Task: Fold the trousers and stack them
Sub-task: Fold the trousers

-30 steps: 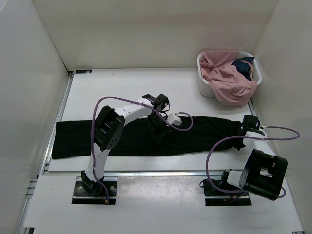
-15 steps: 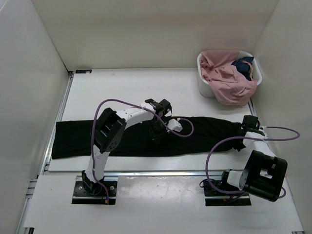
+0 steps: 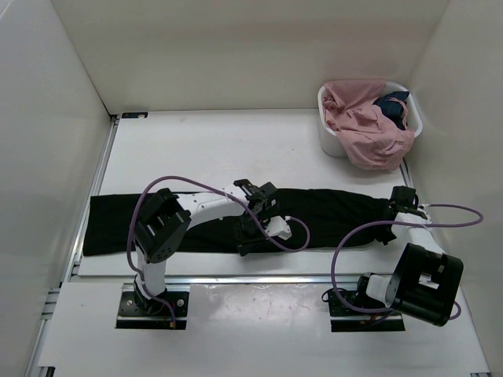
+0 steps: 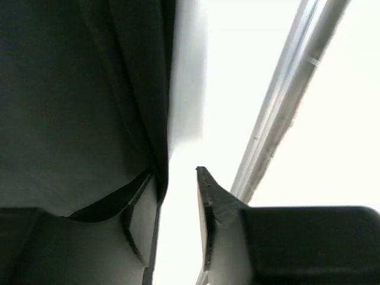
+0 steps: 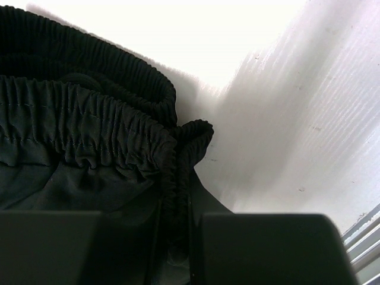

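The black trousers [image 3: 196, 220] lie flat and stretched across the table, legs to the left and waistband to the right. My left gripper [image 3: 248, 239] is low at the near edge of the trousers, about mid-length. In the left wrist view the left gripper [image 4: 178, 175] is open, with white table in the gap and the fabric edge [image 4: 89, 107] against its left finger [image 4: 142, 219]. My right gripper [image 3: 397, 206] is at the waistband end. In the right wrist view the right gripper [image 5: 181, 205] is shut on the gathered elastic waistband [image 5: 89, 124].
A white basket [image 3: 328, 140] at the back right holds a pink garment [image 3: 361, 126] and a small dark blue garment [image 3: 391, 106]. A metal rail [image 3: 236, 276] runs along the table's near edge and also shows in the left wrist view [image 4: 285, 101]. White walls stand on three sides.
My left gripper has moved from the far edge of the trousers across them to their near edge. The right arm and the trousers have not moved.
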Motion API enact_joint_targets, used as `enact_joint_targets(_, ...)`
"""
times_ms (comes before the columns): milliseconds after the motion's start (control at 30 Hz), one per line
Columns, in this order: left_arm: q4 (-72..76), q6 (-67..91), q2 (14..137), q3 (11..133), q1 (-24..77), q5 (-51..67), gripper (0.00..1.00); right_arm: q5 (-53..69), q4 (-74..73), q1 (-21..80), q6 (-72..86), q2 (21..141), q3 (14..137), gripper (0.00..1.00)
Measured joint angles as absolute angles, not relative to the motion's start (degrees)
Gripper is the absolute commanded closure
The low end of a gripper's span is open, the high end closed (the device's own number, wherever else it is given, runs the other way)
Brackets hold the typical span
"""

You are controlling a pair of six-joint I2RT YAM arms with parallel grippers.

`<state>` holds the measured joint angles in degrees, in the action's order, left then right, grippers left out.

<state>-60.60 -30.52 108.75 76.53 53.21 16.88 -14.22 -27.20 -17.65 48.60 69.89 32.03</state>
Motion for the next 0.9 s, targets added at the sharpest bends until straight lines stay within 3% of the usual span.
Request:
enact_joint_targets(133,-60.6,-29.4,108.4,73.6,54.2,18.1,0.53,-14.3,-27.3,-17.6,48.3,69.8,32.0,0.98)
enact_joint_targets(233,-61.4,-28.9,108.4,72.6,54.2,19.7,0.43,-14.2,-27.9,-17.6,47.4,69.8,32.2,0.71)
enact_joint_targets(300,-61.8,-28.6,108.1,72.6,54.1,20.3,0.34,-14.3,-29.2,-17.6,46.0,69.8,32.9,0.43)
enact_joint_targets(400,-62.8,-28.3,106.3,72.6,54.1,20.3,0.30,-15.1,-31.7,-17.6,43.5,68.5,34.8,0.28)
enact_joint_targets(467,-63.4,-28.2,104.9,72.6,54.1,20.3,0.28,-16.0,-33.4,-17.6,41.6,66.7,37.0,0.23)
enact_joint_targets(667,-67.2,-27.9,102.9,74.6,54.1,20.1,0.24,-18.0,-38.3,-17.6,35.2,60.7,46.1,0.27)
enact_joint_targets(800,-68.3,-27.7,100.3,79.1,53.3,19.4,0.22,-17.1,-40.8,-17.6,31.2,56.5,50.3,0.43)
enact_joint_targets(833,-67.5,-27.6,98.7,79.0,52.4,18.3,0.22,-15.9,-41.2,-17.6,30.5,55.6,50.6,0.56)
enact_joint_targets(900,-65.5,-27.2,95.4,76.7,48.8,15.0,0.22,-13.2,-42.1,-17.5,29.4,54.4,50.3,0.71)
